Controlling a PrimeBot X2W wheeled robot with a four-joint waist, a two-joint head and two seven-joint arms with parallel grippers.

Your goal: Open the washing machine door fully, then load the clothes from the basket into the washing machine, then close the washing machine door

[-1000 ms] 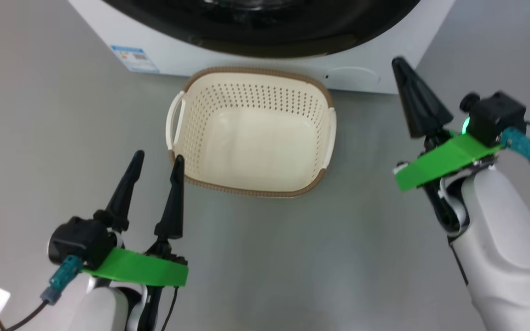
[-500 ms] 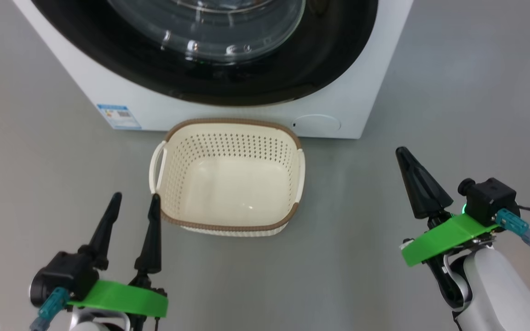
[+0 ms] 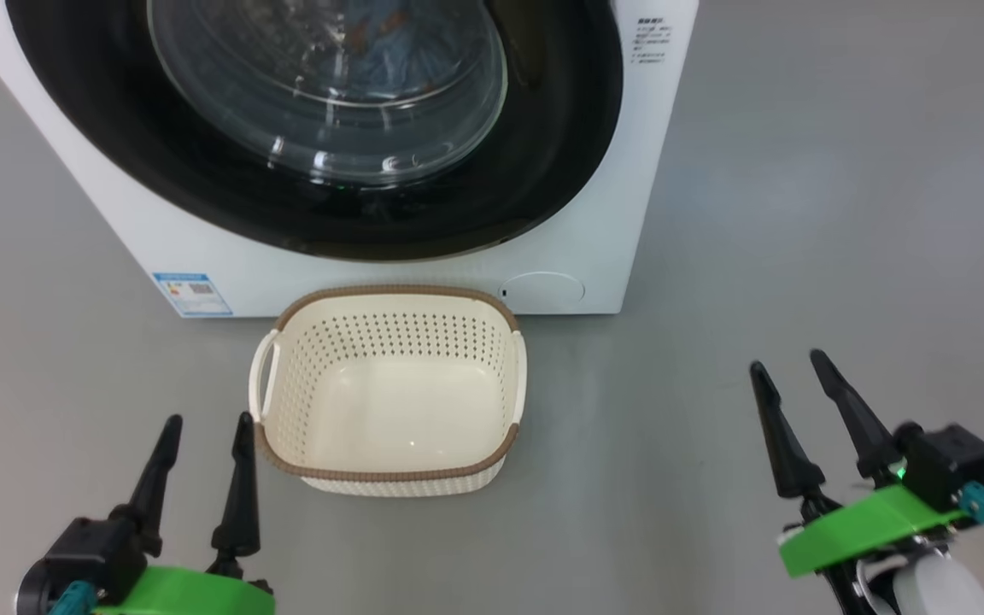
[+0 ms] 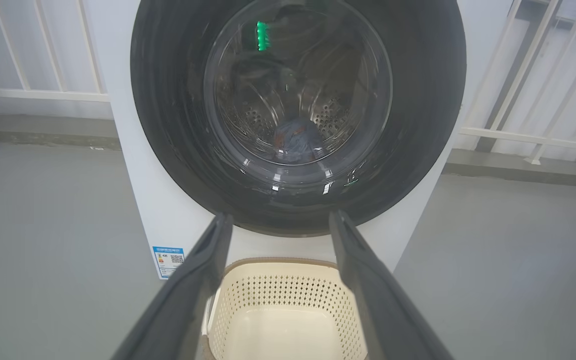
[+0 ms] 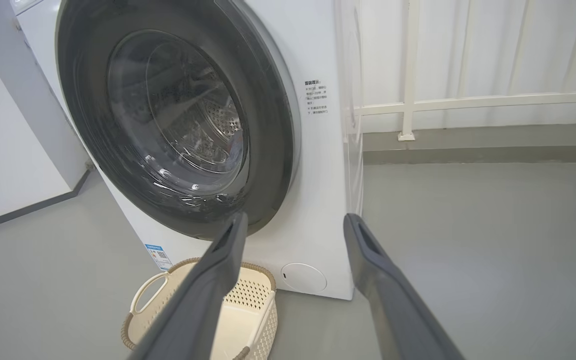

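Two left fingers (image 3: pixel 241 478) spread, two right fingers (image 3: pixel 778 434) spread, one basket (image 3: pixel 389 329), one door (image 3: pixel 543 128).

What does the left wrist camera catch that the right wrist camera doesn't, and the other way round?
Left wrist view: head-on through the washing machine door, a bluish garment in the drum. Right wrist view: angled, with the round white cap and printed text on the washing machine. Both: the shut door, the cream basket, the small blue label.

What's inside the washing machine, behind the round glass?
A blue garment with orange bits lies low in the steel drum. The black door ring hides the drum's sides; more clothes cannot be told.
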